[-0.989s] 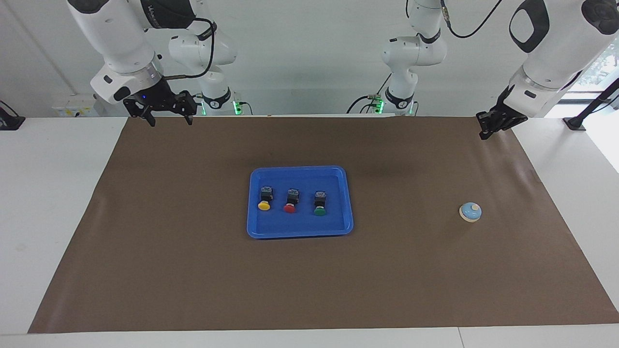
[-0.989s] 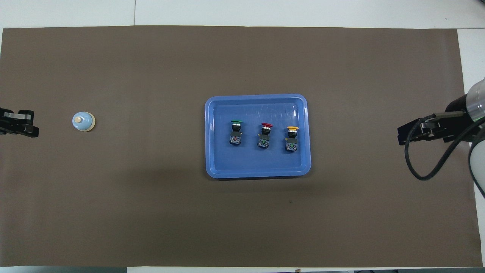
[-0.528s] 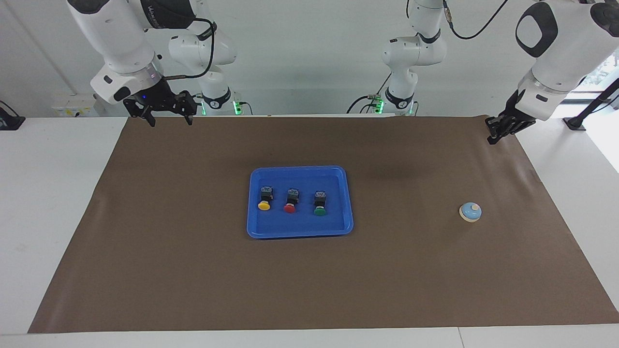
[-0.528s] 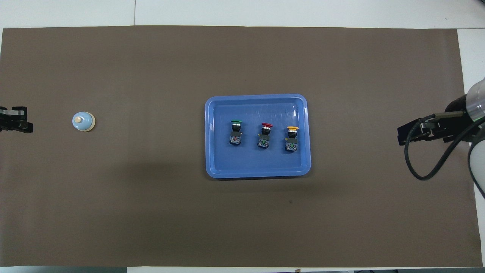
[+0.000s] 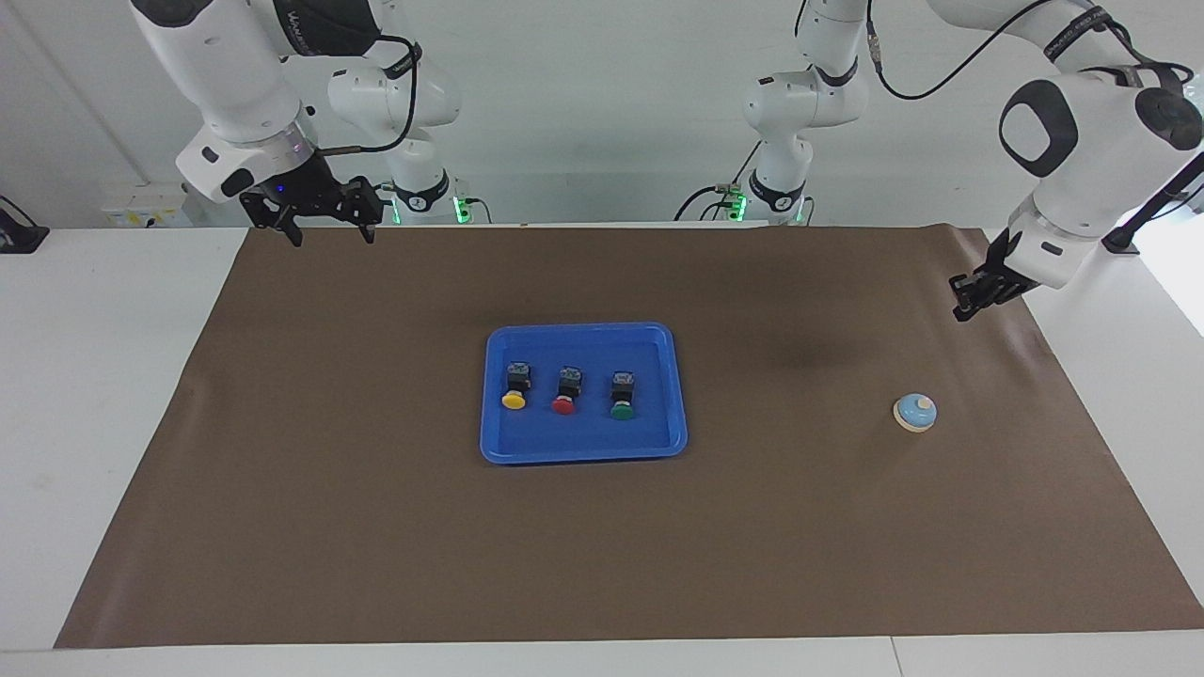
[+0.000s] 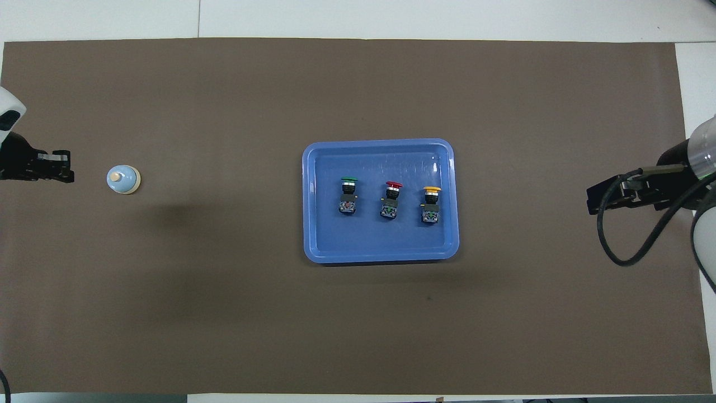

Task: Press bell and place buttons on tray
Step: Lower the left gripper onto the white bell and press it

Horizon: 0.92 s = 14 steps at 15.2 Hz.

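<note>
Three black-bodied push buttons [image 5: 565,390] already lie in the bright blue plastic tray [image 5: 583,449]; only pressing the light-blue dome bell [image 5: 914,412] remains. Left gripper [image 5: 963,310], clenched, hangs above the mat near it; right gripper [image 5: 324,228] waits, released.

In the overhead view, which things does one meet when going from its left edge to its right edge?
left gripper → bell → tray's edge → green button → red button → yellow button → right gripper
</note>
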Each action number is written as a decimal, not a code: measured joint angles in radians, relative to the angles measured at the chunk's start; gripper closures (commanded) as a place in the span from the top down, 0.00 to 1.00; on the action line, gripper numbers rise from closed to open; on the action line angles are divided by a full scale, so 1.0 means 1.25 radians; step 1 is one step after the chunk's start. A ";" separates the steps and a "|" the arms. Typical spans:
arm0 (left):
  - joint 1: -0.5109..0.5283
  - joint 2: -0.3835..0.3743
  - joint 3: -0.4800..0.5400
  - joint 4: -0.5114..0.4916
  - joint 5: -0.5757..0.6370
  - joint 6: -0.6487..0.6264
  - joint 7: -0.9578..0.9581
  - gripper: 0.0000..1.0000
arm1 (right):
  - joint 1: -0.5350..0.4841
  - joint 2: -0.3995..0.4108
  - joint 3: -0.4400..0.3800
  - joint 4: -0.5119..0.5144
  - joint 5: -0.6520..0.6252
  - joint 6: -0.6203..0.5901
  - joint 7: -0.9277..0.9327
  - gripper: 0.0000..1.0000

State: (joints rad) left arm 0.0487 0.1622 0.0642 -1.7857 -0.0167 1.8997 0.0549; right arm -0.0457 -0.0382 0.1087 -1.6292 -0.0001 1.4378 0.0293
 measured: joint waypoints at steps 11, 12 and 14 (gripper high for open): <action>0.008 0.091 -0.005 -0.088 0.000 0.198 0.003 0.00 | 0.000 0.000 0.000 0.000 0.000 0.000 0.000 1.00; 0.007 0.104 -0.007 -0.089 0.000 0.214 0.003 0.00 | 0.000 0.000 0.000 0.000 0.000 0.000 0.000 1.00; 0.007 0.121 -0.008 -0.088 0.000 0.240 0.003 0.00 | 0.000 0.000 0.000 0.000 0.000 0.000 0.000 1.00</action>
State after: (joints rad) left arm 0.0576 0.3139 0.0541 -1.8961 -0.0168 2.1991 0.0592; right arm -0.0457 -0.0382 0.1087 -1.6292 -0.0001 1.4378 0.0293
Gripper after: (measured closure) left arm 0.991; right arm 0.000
